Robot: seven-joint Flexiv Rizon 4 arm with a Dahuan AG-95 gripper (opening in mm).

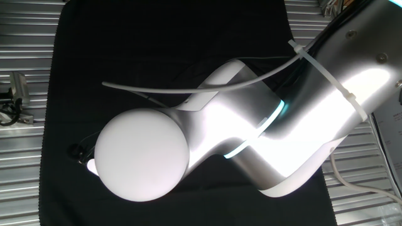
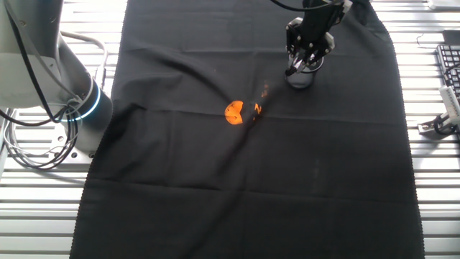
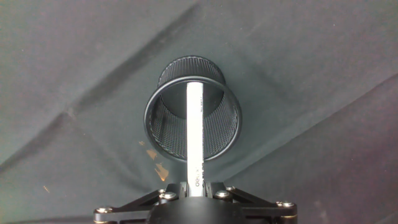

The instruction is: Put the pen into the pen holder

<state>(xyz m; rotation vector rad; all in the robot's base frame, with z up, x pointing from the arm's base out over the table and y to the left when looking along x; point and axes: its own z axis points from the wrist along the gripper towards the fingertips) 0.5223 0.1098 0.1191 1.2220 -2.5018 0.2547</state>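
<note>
In the hand view the pen, a thin white stick with small dark marks, is clamped between my gripper's fingers and points straight down into the open mouth of the pen holder, a black mesh cup on the black cloth. The pen's far end lies inside the cup's rim. In the other fixed view my gripper hangs right over the pen holder at the cloth's far right, with the pen showing as a pale sliver. In one fixed view the arm hides them all.
A small orange object lies on the black cloth near its middle, with orange flecks beside it. The arm's base and cables stand at the left. A keyboard edge is at the far right. Metal slats surround the cloth.
</note>
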